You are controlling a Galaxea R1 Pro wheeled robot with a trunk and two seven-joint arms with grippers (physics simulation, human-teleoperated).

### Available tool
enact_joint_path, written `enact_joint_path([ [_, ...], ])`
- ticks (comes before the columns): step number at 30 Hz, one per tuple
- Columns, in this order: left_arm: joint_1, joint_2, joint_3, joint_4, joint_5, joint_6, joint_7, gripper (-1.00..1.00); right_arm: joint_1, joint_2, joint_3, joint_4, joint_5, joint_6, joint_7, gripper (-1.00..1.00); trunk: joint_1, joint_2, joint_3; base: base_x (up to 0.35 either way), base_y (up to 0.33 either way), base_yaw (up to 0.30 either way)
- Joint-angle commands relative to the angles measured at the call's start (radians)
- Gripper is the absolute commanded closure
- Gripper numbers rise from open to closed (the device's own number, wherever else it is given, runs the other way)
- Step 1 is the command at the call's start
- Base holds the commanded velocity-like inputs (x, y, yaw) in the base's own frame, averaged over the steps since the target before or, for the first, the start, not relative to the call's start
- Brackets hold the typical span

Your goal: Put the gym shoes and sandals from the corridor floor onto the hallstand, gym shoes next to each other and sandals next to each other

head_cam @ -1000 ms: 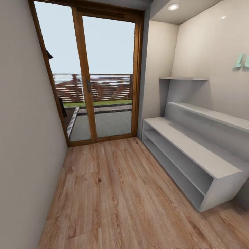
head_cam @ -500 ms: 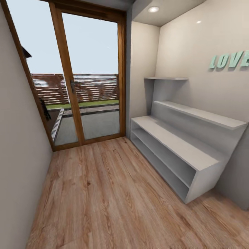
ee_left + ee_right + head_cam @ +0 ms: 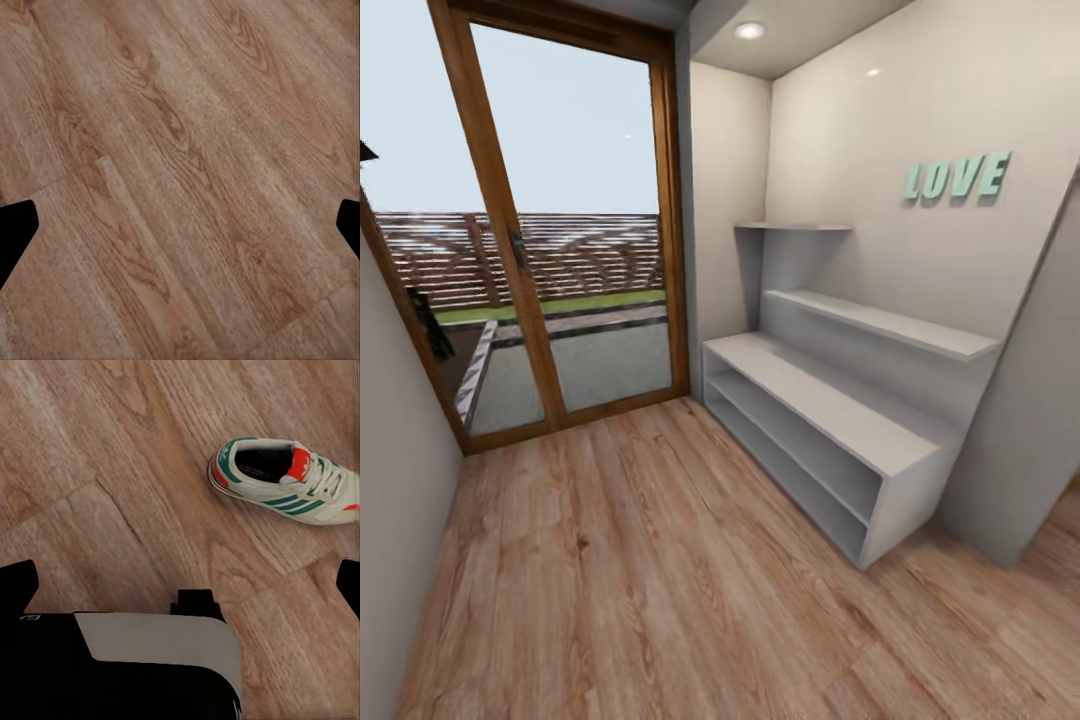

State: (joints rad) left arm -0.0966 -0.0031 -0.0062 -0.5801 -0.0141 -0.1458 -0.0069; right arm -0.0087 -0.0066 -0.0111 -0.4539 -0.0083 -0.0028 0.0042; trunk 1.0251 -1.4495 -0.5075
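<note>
Cream-white gym shoe with green stripes (image 3: 281,482) lies on its sole on the wood-grain plank floor (image 3: 660,560), seen under the right wrist. Both grippers' fingertips sit wide apart, gripping nothing. Farther off, pale grey hallstand (image 3: 820,420) stands against the wall beside the wood-framed glass door (image 3: 575,240).

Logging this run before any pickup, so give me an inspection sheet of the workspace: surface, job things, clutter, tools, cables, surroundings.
Surface: corridor floor, wood-grain planks, bare in the head view.
Job's things: one gym shoe upright on the floor, seen from the right wrist; hallstand, top and both shelf rows hold nothing.
Clutter: nothing seen.
Tools: left tool and right tool, dark fingertips at the frame edges, wide apart, holding nothing.
Cables: nothing seen.
Surroundings: glass door with wooden frame; LOVE letters on the wall.
</note>
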Motion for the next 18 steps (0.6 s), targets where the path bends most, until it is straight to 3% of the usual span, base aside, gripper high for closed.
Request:
enact_joint_path([
  [1,0.000,0.000,0.000,0.000,-0.001,-0.003,-0.001,-1.00,0.000,0.000,-0.001,0.000,-0.001,0.000,0.000,-1.00,0.000,0.000,-0.001,0.000,0.000,-0.252],
  [18,-0.001,0.000,0.000,0.000,-0.001,-0.003,-0.001,-1.00,0.000,0.000,-0.001,0.000,-0.001,0.000,0.000,-1.00,0.000,0.000,-0.001,0.000,0.000,-0.252],
])
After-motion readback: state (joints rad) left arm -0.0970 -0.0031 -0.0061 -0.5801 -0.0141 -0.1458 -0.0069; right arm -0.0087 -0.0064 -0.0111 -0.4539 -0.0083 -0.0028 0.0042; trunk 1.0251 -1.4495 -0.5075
